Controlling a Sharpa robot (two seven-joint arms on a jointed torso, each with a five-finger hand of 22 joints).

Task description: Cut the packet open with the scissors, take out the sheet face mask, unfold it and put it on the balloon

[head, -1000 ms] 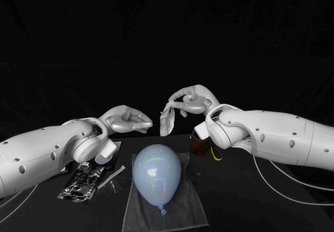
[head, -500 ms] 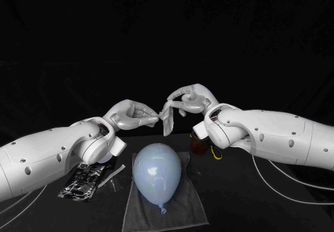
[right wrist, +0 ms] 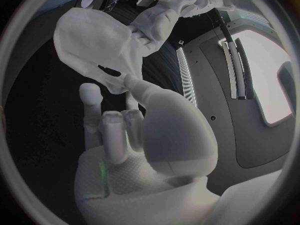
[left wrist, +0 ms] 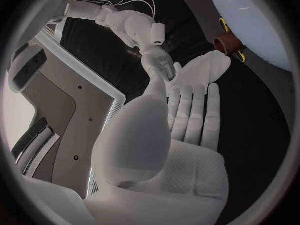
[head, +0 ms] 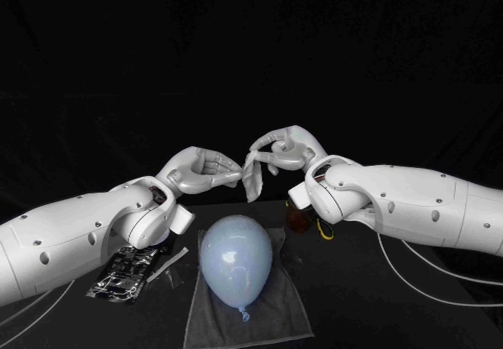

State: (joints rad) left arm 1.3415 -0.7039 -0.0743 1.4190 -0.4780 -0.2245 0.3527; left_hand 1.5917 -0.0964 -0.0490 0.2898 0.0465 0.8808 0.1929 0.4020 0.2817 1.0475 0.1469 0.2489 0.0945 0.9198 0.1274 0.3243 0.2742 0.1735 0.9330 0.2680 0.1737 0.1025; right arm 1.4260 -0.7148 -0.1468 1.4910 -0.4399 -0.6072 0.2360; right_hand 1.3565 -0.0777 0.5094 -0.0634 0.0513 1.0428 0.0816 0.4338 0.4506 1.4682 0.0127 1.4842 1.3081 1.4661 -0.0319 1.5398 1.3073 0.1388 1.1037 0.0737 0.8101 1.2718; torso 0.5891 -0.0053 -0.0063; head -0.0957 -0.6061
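The folded white sheet mask point(head: 253, 183) hangs in the air above the pale blue balloon point(head: 237, 257), which lies on a grey towel point(head: 275, 317). My right hand point(head: 281, 149) pinches the mask's upper edge. My left hand point(head: 203, 171) meets the mask from the other side, its fingertips on the edge. In the left wrist view the mask point(left wrist: 205, 71) lies at the tips of my left hand point(left wrist: 181, 135), with the right hand point(left wrist: 157, 60) behind it. The right wrist view shows the mask point(right wrist: 99, 39) stretched between my right hand point(right wrist: 137, 130) and the left hand point(right wrist: 157, 15).
The cut silver packet point(head: 123, 273) lies on the table under my left arm, a cut-off strip point(head: 168, 265) beside it. A brown, hollow container and scissors with yellow handles lie under my right arm, to the right of the towel, and show again point(left wrist: 228, 42) next to the balloon point(left wrist: 256, 20).
My left hand has risen and moved right until its fingertips reached the hanging mask. The right hand has stayed nearly in place with the mask.
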